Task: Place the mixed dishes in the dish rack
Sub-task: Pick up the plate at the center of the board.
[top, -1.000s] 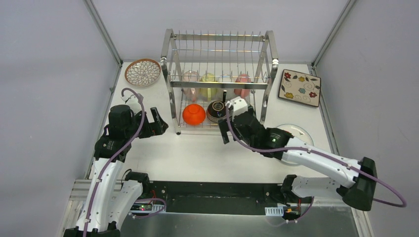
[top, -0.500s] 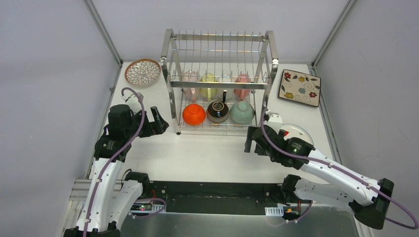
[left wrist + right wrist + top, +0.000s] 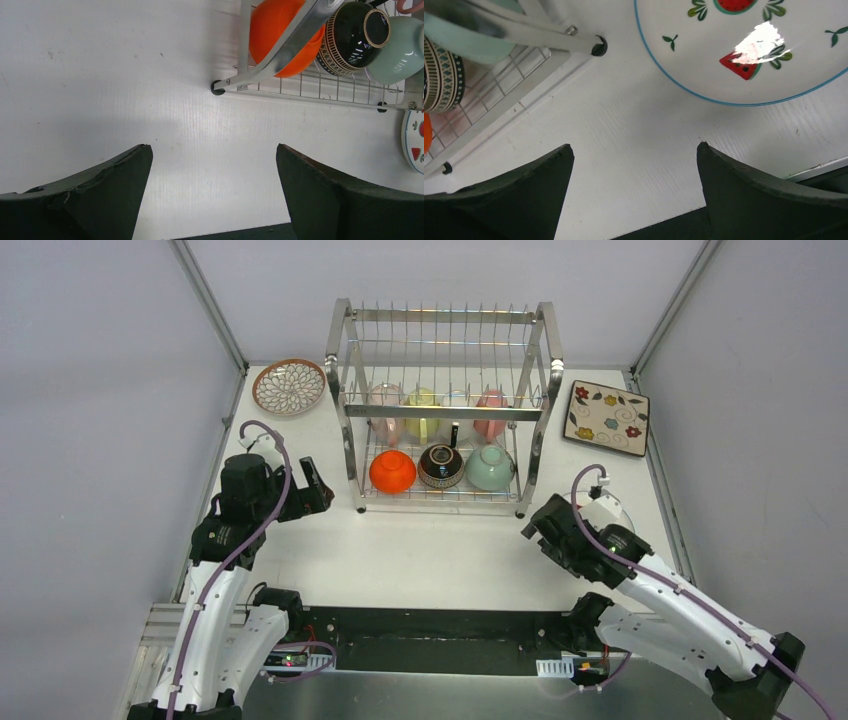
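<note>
Far L of bench (image 3: 420, 560): petal-pattern plate (image 3: 289, 387) lies flat near rear-L corner, well apart from dish rack (image 3: 440, 313), so not loaded. L hand (image 3: 214, 150) hovers well above bare bench just L of rack's front-L foot, fingers spread wide, nothing betw. them. Looks parked, prob. to keep out of the other arm's way, tho it's the arm nearer that plate. Rack sits centre-rear. Lower tier, front row L→R: orange bowl (image 3: 392, 471), brown bowl (image 3: 440, 466), mint bowl (image 3: 489, 468), side by side, close or touching, appear mouth-down. I'd judge that's so they drain & sit stable on the wire. Behind them a row of pastel cups (image 3: 422, 405); which tier exactly, can't tell from above. Upper slotted level holds no plates, and reads as kept for the 3 plates, on edge. R hand (image 3: 634, 150) is off rack's front-R foot, also wide open & empty, aimed toward watermelon plate (image 3: 749, 50), whose near rim lies just ahead of the fingertips, no contact. Est. step: approach for plate pick-up. Flat plate on flat bench gives little to grab; rim prob. needs a finger under it, or a slide to bench edge. Far R: square floral plate (image 3: 606, 418), flat, near rack's R side, untouched. Bowls + cups in, plates out: well past halfway.
</note>
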